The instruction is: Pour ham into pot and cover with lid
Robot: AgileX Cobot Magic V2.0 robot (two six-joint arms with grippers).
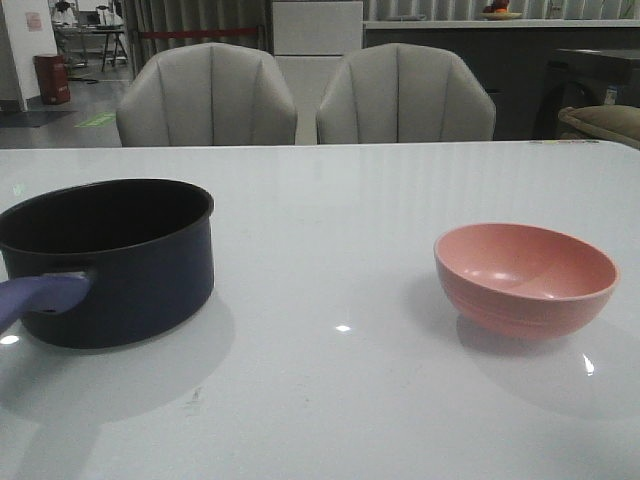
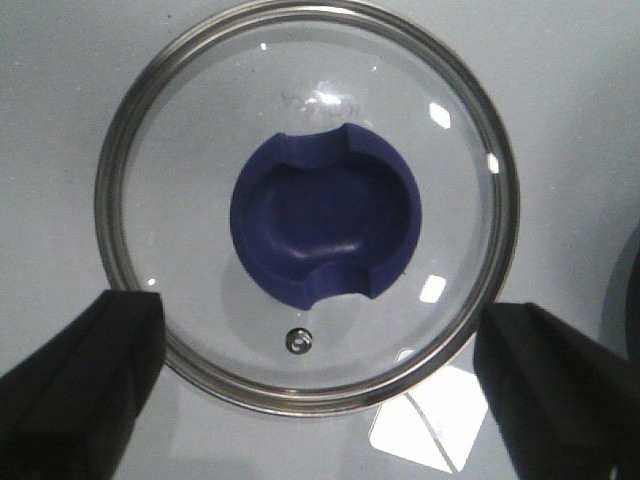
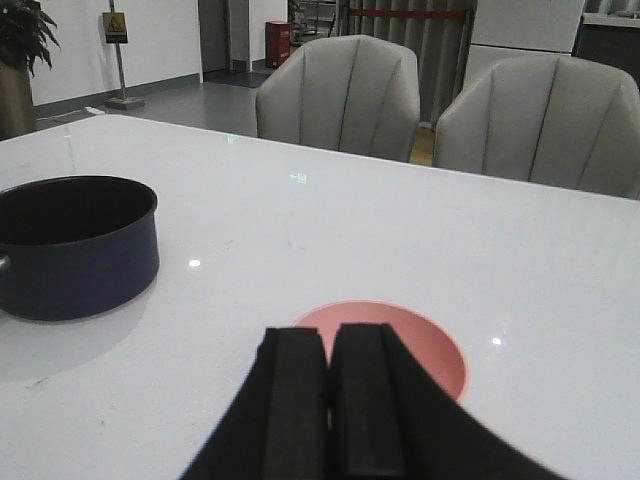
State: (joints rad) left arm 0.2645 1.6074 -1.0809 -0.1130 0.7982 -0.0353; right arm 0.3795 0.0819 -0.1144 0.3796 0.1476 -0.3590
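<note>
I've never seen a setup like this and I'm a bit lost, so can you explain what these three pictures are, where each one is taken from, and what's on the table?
This is a two-armed robot at a white table. The front picture looks forward from the robot: a dark pot with a blue-purple handle stands to the left and a pink bowl to the right, with two grey chairs behind.

The other two pictures come from cameras on the wrists. The left one looks straight down on a glass lid with a blue knob, lying on the table; the left pincer is open, its dark fingers on either side, holding nothing. The right one looks across the table at pot and bowl; the right pincer is nearly shut. I cannot make out any ham slices.
</note>
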